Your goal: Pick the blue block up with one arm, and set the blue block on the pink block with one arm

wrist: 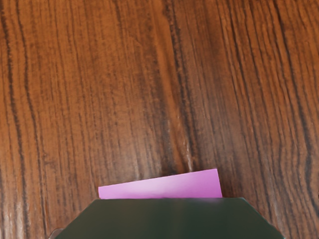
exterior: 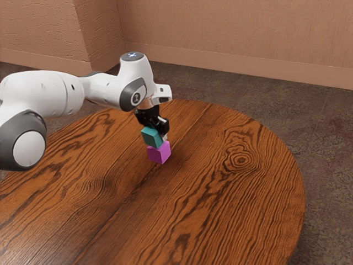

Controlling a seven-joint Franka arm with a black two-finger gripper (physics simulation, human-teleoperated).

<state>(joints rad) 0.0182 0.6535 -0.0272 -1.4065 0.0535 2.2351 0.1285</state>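
A teal-blue block [exterior: 151, 137] rests on top of the pink block [exterior: 159, 152] near the middle of the round wooden table [exterior: 220, 187]. My black gripper [exterior: 153, 128] hangs straight above, its fingers down on the blue block's two sides, shut on it. In the wrist view the dark blue block [wrist: 169, 218] lies just under my hand, and a strip of the pink block [wrist: 162, 187] pokes out beyond its edge.
Bare wood-grain tabletop surrounds the two stacked blocks on every side. The table's curved edge runs along the exterior view's right, with dark floor [exterior: 320, 127] beyond and a tan wall [exterior: 231, 27] at the back.
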